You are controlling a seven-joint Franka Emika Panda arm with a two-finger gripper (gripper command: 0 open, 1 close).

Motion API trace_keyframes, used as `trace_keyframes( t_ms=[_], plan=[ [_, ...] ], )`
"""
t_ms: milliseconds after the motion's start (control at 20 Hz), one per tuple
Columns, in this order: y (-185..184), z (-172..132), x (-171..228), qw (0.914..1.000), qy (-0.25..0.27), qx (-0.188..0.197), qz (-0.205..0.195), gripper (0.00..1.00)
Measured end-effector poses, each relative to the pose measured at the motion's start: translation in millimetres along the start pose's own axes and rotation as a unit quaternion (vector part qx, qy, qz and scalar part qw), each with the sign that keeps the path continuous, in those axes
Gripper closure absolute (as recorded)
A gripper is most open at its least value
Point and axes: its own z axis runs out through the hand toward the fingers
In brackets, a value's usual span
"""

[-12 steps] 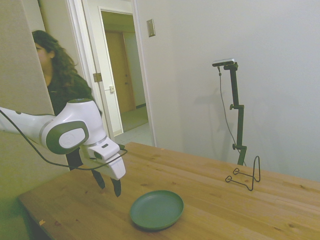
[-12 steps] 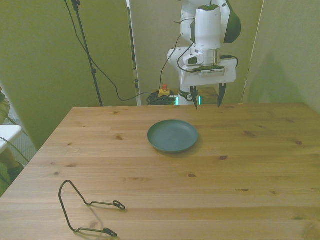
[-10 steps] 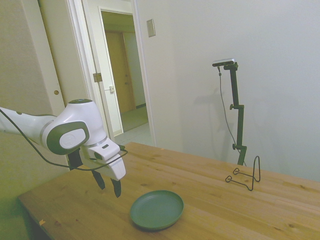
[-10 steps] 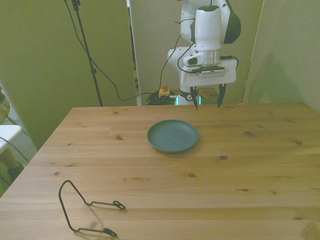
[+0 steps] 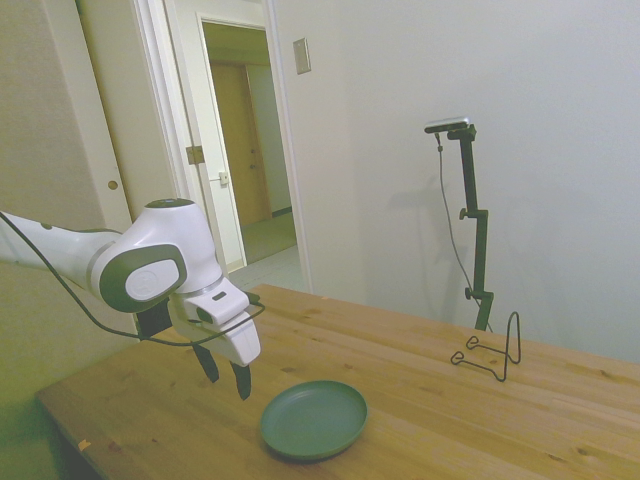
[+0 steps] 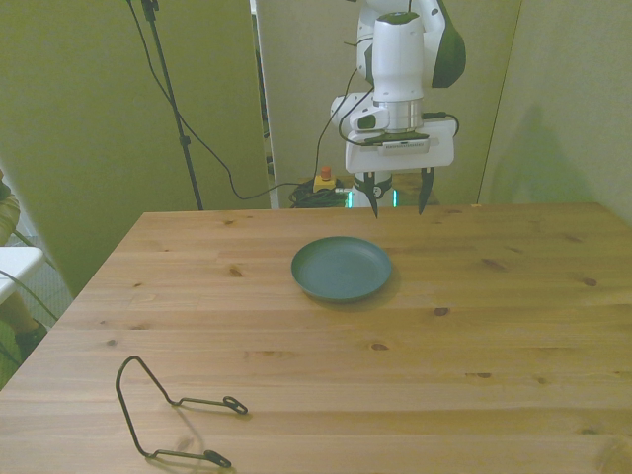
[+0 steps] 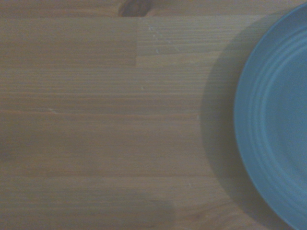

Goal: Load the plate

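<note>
Side view: we saw the gripper [image 5: 227, 371] hanging above the wooden table [image 5: 420, 375], its two fingers spread apart and holding nothing. The dark-green plate [image 5: 313, 419] lay flat on the table just beside the gripper, toward the picture's right. A black wire stand [image 5: 492, 352] stood well apart, near the far edge.

Front view: we saw the gripper [image 6: 397, 200] with fingers parted, raised over the far edge of the table [image 6: 513, 326]. The plate [image 6: 342, 268] lay nearer the camera, near the table's middle. The wire stand [image 6: 168, 413] stood at the front view's lower left.

Wrist view: we saw part of the plate [image 7: 278, 134], with bare table [image 7: 105, 124] boards alongside.
</note>
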Motion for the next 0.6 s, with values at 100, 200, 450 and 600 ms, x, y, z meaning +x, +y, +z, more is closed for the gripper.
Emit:
trace_keyframes(
  t_ms=[100,200,450,600],
  plan=[
    [5.2,-1.8,7.5,1.0000,0.004,-0.001,0.006,0.00],
    [12.7,-1.8,16.5,0.9999,0.008,-0.004,0.012,0.00],
    [36.4,2.5,42.9,0.9994,0.013,-0.011,0.031,0.00],
    [47.7,6.7,53.2,0.9990,0.015,-0.018,0.038,0.00]
  ],
)
